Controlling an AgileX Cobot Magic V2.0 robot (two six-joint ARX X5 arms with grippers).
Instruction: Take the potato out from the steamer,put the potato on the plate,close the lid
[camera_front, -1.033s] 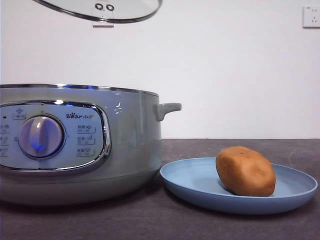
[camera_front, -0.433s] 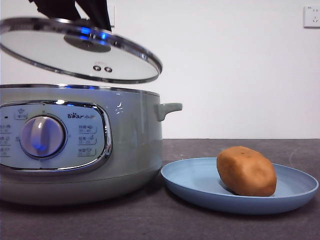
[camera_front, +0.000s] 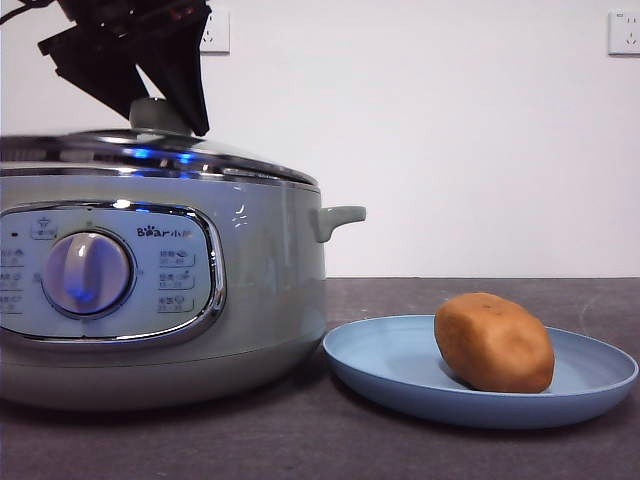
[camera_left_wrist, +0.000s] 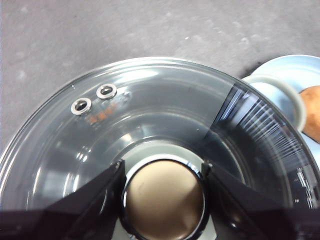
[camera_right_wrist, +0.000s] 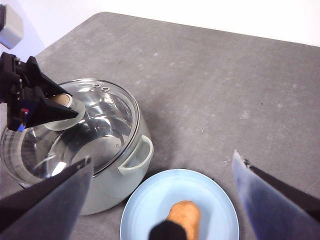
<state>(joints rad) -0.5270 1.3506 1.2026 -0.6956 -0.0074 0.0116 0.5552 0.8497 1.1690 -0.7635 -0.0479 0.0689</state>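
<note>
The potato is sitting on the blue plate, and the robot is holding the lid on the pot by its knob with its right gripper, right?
Almost. The potato does sit on the plate, and the lid is on the steamer, but the left gripper holds the knob, as the left wrist view shows. The right gripper hangs open above the plate.

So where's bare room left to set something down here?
Bare tabletop lies beyond the steamer and plate. The plate has room beside the potato. Crowded: the lid, gripped by the left claw.
</note>
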